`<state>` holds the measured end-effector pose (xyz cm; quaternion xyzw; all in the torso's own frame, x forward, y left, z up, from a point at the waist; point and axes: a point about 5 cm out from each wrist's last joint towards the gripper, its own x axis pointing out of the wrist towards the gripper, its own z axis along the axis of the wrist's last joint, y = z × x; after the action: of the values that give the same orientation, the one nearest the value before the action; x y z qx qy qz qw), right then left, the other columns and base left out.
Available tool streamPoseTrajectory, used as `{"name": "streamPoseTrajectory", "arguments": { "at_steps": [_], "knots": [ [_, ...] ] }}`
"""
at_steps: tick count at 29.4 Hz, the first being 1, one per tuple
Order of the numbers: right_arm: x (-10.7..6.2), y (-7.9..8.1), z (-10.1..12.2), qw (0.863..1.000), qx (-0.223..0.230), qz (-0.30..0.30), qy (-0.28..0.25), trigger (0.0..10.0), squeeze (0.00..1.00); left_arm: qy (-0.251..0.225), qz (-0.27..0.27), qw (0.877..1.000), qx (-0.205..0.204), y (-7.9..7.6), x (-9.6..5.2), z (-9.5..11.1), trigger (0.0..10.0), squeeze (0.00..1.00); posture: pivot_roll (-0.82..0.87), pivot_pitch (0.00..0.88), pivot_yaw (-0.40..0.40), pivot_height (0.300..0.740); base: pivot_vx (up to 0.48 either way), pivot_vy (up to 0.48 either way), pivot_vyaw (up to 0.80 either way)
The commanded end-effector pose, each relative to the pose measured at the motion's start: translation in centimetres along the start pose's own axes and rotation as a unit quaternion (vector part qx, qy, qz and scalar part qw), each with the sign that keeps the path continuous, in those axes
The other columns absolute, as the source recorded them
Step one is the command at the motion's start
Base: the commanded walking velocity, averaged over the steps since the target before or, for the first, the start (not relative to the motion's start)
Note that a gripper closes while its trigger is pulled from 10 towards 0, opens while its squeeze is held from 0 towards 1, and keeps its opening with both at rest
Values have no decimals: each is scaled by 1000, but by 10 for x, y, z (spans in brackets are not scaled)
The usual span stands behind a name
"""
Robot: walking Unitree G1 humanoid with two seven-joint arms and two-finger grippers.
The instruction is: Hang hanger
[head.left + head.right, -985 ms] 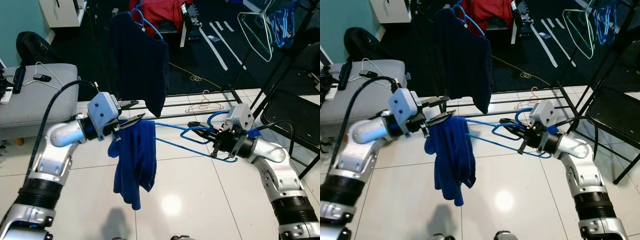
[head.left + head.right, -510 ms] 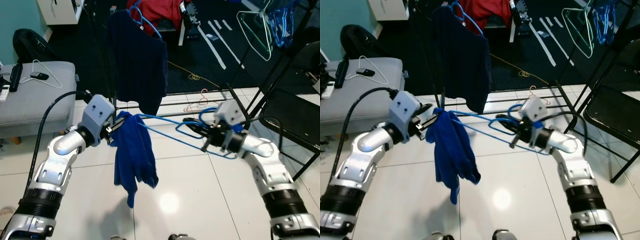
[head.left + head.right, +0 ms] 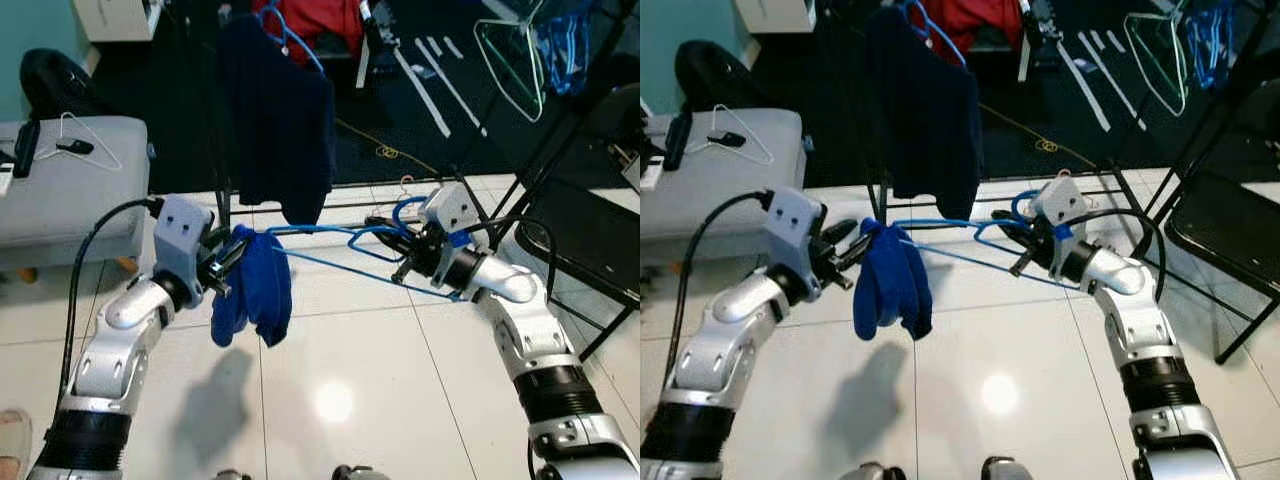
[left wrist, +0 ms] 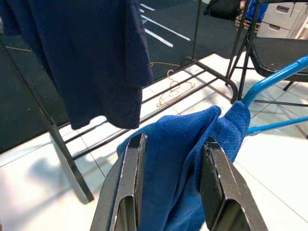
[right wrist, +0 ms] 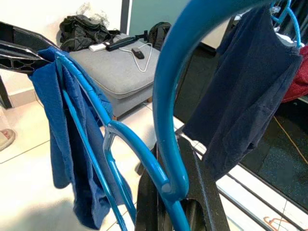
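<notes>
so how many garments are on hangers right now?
2. Blue cloth draped over the end of the blue hanger, between the left gripper and right gripper; dark navy shirt on the rack. More may be hidden.

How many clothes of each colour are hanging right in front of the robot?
Bright blue: 1, the blue cloth
Navy: 1, the navy shirt
Red: 0, the red cloth lies over furniture in the background
Total: 2
</notes>
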<state>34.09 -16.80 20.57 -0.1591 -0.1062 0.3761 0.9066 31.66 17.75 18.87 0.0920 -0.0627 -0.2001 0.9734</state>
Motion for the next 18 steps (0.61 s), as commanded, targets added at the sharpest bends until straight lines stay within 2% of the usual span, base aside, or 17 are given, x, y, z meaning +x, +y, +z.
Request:
{"name": "streamPoseTrajectory", "arguments": {
  "at_steps": [1,2,3,4,7,8,10,12,13,15,17,18],
  "knots": [
    [-2,-11,15,999,-3,-25,-44,0,0,20,17,1000,4,4,-5,-10,10000,0,-66,204,-66,740,0,0,0],
    [-2,-11,15,999,-3,-25,-44,0,0,20,17,1000,4,4,-5,-10,10000,0,-66,204,-66,740,0,0,0],
    [-2,-9,14,999,1,-17,-45,0,0,-8,25,1000,12,8,-4,-2,10000,0,-65,203,-70,740,0,0,0],
    [-2,-9,14,999,1,-17,-45,0,0,-8,25,1000,12,8,-4,-2,10000,0,-65,203,-70,740,0,0,0],
    [-2,-5,12,999,4,-8,-45,0,0,-104,59,993,10,19,0,28,10000,0,-65,199,-70,740,0,0,0],
    [-2,-5,12,999,4,-8,-45,0,0,-104,59,993,10,19,0,28,10000,0,-65,199,-70,740,0,0,0],
    [-3,-5,12,999,4,-10,-46,0,0,-174,44,984,1,17,2,51,10000,0,-66,199,-68,740,0,0,0],
    [-3,-5,12,999,4,-10,-46,0,0,-174,44,984,1,17,2,51,10000,0,-66,199,-68,740,0,0,0],
    [-3,-5,12,999,4,-10,-46,0,0,-202,30,979,-5,14,2,62,10000,0,-67,201,-66,740,0,0,0],
    [-3,-5,12,999,4,-10,-46,0,0,-202,30,979,-5,14,2,62,10000,0,-67,201,-66,740,0,0,0],
    [-5,-5,11,999,6,-13,-44,0,0,-235,9,972,-7,9,4,76,10000,0,-70,204,-61,740,0,0,0],
    [-5,-5,11,999,6,-13,-44,0,0,-235,9,972,-7,9,4,76,10000,0,-70,204,-61,740,0,0,0]
  ]
}}
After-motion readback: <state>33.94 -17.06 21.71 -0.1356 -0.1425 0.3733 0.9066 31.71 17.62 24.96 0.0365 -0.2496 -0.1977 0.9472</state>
